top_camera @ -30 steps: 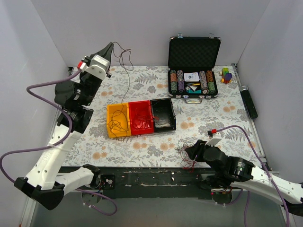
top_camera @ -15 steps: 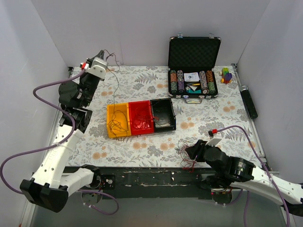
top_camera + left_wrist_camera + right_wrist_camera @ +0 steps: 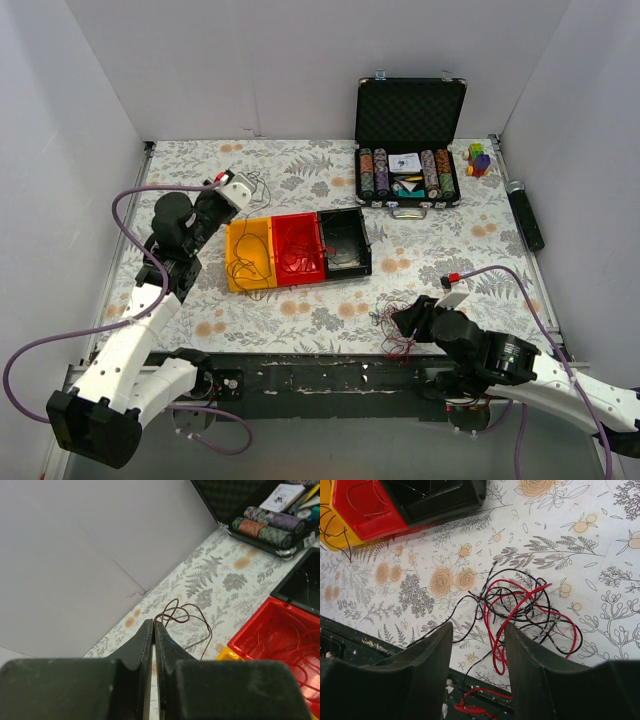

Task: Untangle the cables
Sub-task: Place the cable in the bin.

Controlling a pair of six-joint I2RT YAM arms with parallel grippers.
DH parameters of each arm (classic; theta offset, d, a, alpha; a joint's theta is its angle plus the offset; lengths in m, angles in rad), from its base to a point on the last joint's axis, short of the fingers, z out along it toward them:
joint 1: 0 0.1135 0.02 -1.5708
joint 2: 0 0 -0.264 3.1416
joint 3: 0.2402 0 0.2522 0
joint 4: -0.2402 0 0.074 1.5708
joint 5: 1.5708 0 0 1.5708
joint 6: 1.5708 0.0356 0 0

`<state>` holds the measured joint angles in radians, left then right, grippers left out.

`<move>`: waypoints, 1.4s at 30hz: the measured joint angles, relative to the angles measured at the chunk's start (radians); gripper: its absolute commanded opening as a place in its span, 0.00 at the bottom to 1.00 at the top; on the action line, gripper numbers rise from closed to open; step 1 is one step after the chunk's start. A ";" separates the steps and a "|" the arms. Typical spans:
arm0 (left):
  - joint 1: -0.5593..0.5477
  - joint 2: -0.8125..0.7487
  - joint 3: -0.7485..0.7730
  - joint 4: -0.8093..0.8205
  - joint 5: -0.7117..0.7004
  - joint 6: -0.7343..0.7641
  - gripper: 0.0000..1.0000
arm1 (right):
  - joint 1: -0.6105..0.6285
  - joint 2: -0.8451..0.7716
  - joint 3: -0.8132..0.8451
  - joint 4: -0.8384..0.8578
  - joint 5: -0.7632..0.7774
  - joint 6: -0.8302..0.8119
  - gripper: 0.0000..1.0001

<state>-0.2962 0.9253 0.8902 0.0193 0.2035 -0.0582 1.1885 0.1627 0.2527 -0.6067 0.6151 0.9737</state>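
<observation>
left gripper (image 3: 153,625) is pinched shut on one dark red wire (image 3: 176,611) beside the yellow tray (image 3: 231,258), guessing it drops it in next, open right gripper (image 3: 479,628) hovers over the tangled cables (image 3: 520,605) at the near edge

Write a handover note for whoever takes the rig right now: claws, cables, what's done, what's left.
Left claw: shut on a dark red wire, which loops out past the fingertips near the yellow bin.
Right claw: open and empty, hovering over the tangle of red and black wires at the near edge of the table.
Done: dark wires lie in the yellow bin and red ones in the red bin. The black bin is too faint to judge.
Left: bin the held wire, probably in the yellow bin, then separate the tangle strand by strand.
</observation>
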 measured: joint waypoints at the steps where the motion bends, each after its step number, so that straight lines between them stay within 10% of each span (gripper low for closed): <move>1: 0.000 0.000 -0.008 -0.013 0.003 0.005 0.00 | 0.000 -0.002 0.000 0.000 0.000 0.000 0.54; 42: 0.000 -0.293 0.014 -0.589 -0.047 0.182 0.00 | 0.000 -0.006 0.000 -0.002 0.000 0.007 0.54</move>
<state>-0.2962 0.6319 0.9047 -0.5694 0.1566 0.1238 1.1885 0.1566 0.2527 -0.6086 0.6147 0.9810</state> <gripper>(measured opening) 0.014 0.538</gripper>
